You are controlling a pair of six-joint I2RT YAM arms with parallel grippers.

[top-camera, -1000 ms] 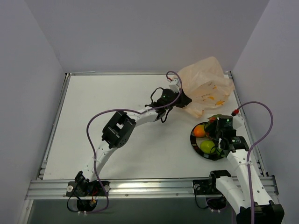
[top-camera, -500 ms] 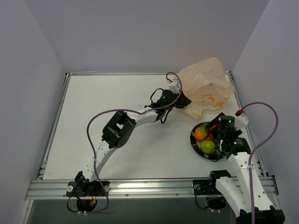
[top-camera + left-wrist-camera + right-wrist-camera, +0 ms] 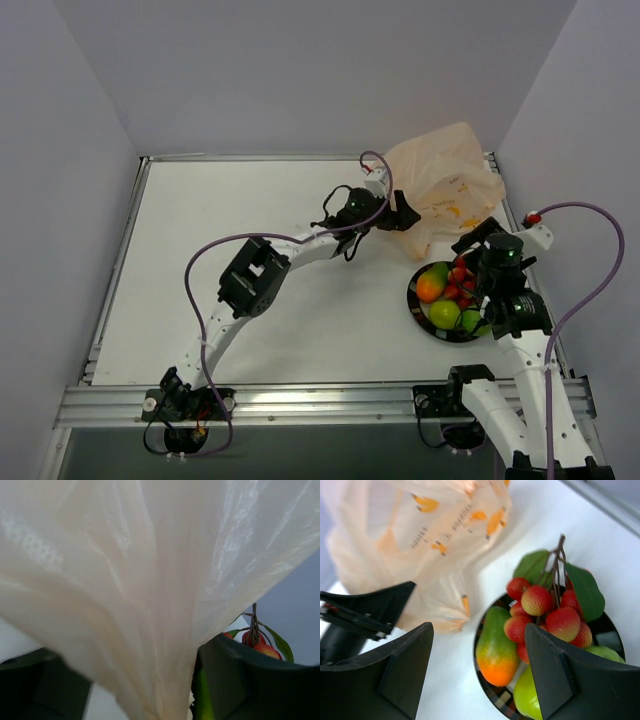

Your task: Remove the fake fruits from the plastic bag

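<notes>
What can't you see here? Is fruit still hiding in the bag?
Inside the plastic bag: top and right wrist views, its crinkly film hides any fruit left.
Space beyond the left tool: left wrist view, the bag covers most of it, so what lies there is unclear.
Part of the plate: top view, the right arm covers it; right wrist view, the right tool's finger and the frame edge cut it off.

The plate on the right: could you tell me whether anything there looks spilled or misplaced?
Nothing stands out: the mango, berries and apples all sit within the rim of the plate; the bag is crumpled beside it.
</notes>
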